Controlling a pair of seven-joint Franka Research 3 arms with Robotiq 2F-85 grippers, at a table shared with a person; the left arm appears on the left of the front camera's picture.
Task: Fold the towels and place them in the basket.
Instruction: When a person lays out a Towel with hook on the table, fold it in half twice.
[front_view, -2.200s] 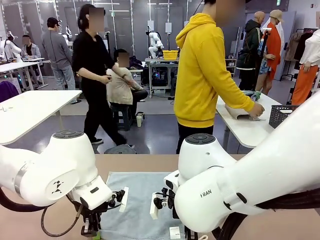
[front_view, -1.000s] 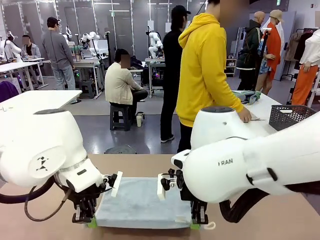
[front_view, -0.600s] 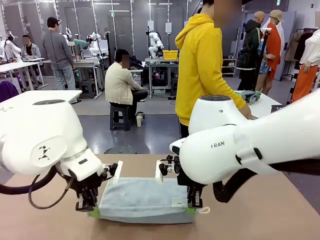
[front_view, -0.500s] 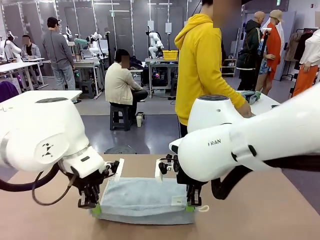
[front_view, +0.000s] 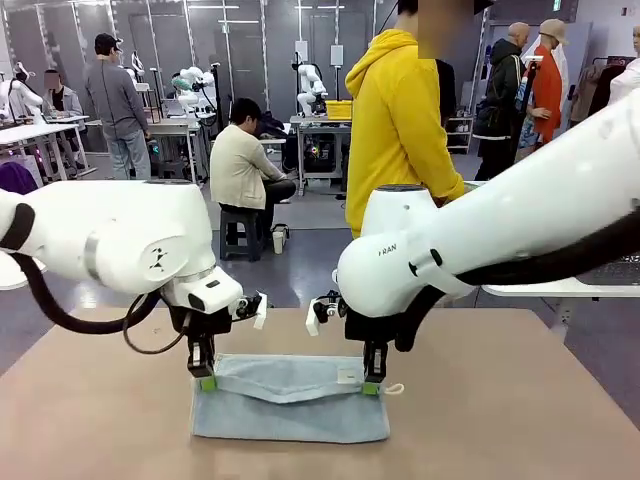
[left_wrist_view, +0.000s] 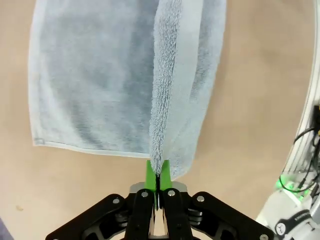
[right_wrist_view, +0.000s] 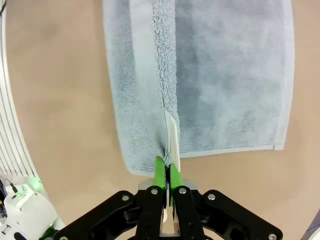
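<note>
Tan tabletop (front_view: 90, 400) spreads across the front view, and over it both white arms lean in from the sides, the left arm (front_view: 120, 245) and the right arm (front_view: 480, 240) each bent so that the wrist points straight down. Between them lies the pale blue-grey towel (front_view: 290, 412), part flat on the wood and part lifted: one long edge is raised off the table and hangs as a soft ridge above the lying half, mid-fold by my reading. The left gripper (front_view: 207, 380) has its jaws pressed tight on one corner of that edge, and the left wrist view shows the green pads of the left gripper (left_wrist_view: 158, 175) with only a thin lip of terry between them. The right gripper (front_view: 371, 385) is clamped the same way on the other corner, seen again as the right gripper (right_wrist_view: 166, 172) biting just below the white label (right_wrist_view: 171, 135), with the little white loop (front_view: 393, 389) dangling beside it. What looks like the dark lattice basket (front_view: 612, 270) sits well apart on the neighbouring white table. Such shallow pinches could slip; uneven travel of the arms would skew the fold, and the lower layer might drag and bunch.
</note>
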